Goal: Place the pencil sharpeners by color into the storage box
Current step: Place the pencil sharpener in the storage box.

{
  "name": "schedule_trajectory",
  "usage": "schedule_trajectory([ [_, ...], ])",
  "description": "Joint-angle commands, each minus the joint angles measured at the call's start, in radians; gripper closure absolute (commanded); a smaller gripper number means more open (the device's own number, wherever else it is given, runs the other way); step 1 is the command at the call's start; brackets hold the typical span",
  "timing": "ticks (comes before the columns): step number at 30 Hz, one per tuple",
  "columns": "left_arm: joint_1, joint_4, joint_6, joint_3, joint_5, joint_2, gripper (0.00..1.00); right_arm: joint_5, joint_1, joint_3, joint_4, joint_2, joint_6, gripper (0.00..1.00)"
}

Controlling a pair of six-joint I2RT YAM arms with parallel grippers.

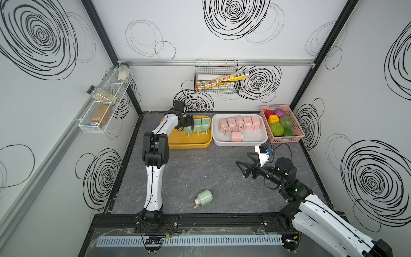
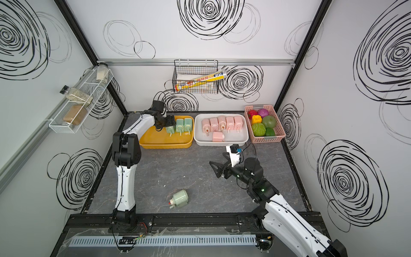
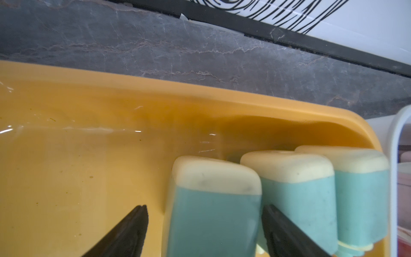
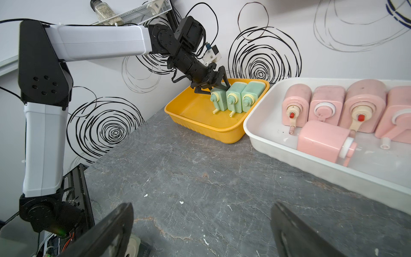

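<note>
Left claw reaches into the yellow tray, jaws parted either side of the end green sharpener, one finger clear of it. Two green ones sit just beside. A fourth sharpener lies on the counter, well apart from the tray. Right claw is wide and empty.

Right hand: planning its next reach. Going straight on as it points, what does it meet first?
Probably the bare table, short of the yellow tray; the right hand's tilt is unclear.
</note>
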Motion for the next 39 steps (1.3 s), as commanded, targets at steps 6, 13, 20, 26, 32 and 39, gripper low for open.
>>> schedule_trajectory([
  [6, 0.050, 0.259, -0.142, -0.166, 0.134, -0.154, 0.05, 0.014, 0.006, 0.017, -0.009, -0.006, -0.002, 0.00],
  [13, 0.054, 0.328, -0.188, -0.221, 0.169, -0.177, 0.01, 0.012, 0.009, 0.014, -0.002, -0.005, 0.005, 0.00],
  [20, 0.043, 0.337, -0.230, -0.215, 0.147, -0.157, 0.01, 0.006, 0.008, 0.014, -0.008, -0.006, 0.012, 0.00],
  [26, 0.040, 0.300, -0.272, -0.173, 0.142, -0.107, 0.01, 0.005, 0.008, 0.016, -0.014, -0.008, 0.011, 0.00],
  [32, 0.023, 0.324, -0.278, -0.187, 0.188, -0.099, 0.01, 0.007, 0.008, 0.016, -0.010, -0.007, 0.010, 0.00],
  [39, 0.020, 0.333, -0.309, -0.214, 0.168, -0.098, 0.01, 0.008, 0.008, 0.013, -0.011, -0.007, 0.009, 0.00],
])
